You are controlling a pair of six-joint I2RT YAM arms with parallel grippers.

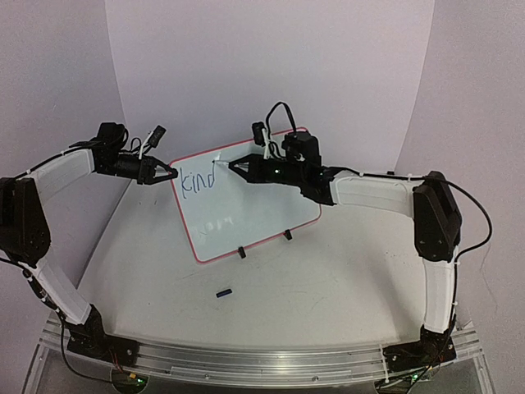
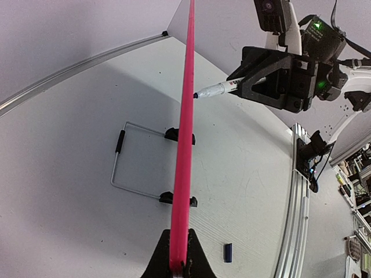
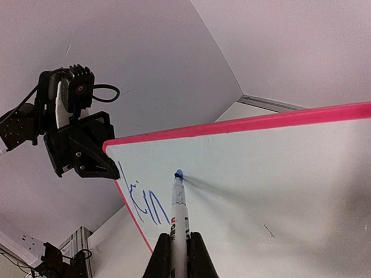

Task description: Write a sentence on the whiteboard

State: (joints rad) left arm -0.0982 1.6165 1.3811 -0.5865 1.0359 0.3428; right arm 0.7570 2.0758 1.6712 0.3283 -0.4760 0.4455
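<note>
1. On the table [image 1: 344,279], about mid-way back, the whiteboard [image 1: 254,209] stands on its two black feet, turned at an angle.
2. Left claw [image 1: 171,172] is pinched shut on the whiteboard's upper left edge.
3. Right claw [image 1: 227,164] is clamped on a marker [image 3: 179,211], whose tip touches the whiteboard.
4. Blue writing [image 1: 198,180] reads "kind", just left of the tip.
5. A small dark cap [image 1: 223,292] lies on the table in front.

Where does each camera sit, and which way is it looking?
Top external: above and behind, looking down on the whiteboard; both arms show.
Left wrist: looks along the whiteboard's red edge; left gripper clamps it.
Right wrist: looks up the marker at the whiteboard; right gripper holds it.
Shared: both wrist views show the opposite gripper.
</note>
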